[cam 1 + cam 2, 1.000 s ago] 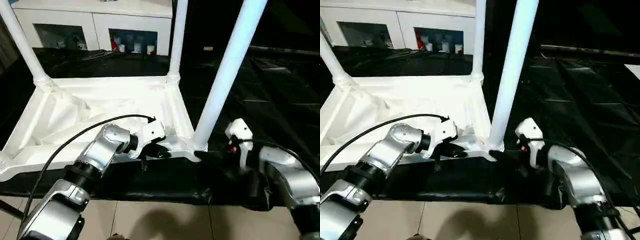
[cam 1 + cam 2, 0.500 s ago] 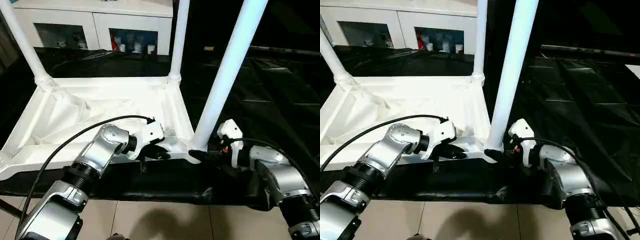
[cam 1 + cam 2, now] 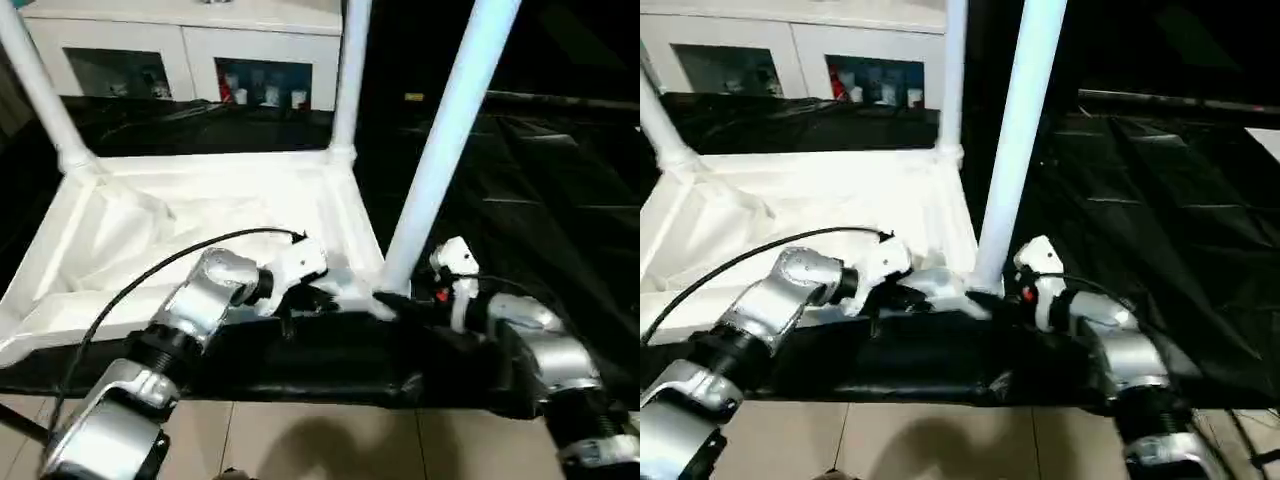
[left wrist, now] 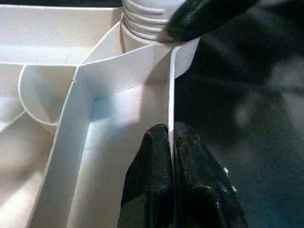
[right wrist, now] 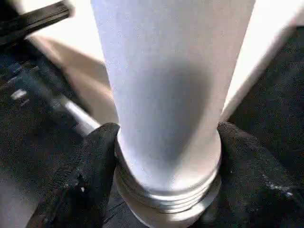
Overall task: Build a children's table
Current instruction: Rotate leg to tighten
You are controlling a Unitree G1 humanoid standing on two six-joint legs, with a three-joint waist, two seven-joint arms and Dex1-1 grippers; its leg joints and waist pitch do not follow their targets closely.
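Observation:
The children's table [image 3: 180, 215] lies upside down on the black cloth, ribbed underside up. Its white legs stand in the corner sockets: the near-right leg [image 3: 440, 160], a far-right leg [image 3: 345, 80] and a far-left leg [image 3: 40, 90]. My left gripper [image 3: 318, 298] is shut on the thin front rim [image 4: 170, 95] just left of the near-right corner, with its fingers [image 4: 152, 161] pinching either side. My right gripper [image 3: 395, 300] sits at the foot of the near-right leg [image 5: 161, 71], one black finger [image 5: 95, 161] pressed to each side of the threaded base.
The black-cloth work table [image 3: 540, 180] stretches to the right and ends just in front of my wrists, with tiled floor [image 3: 320, 440] below. A white cabinet [image 3: 190, 50] stands behind. A black cable [image 3: 150, 275] arcs over my left forearm.
My right gripper has moved left to the foot of the near-right leg and its fingers have drawn in around it. The left gripper stays pinched on the rim.

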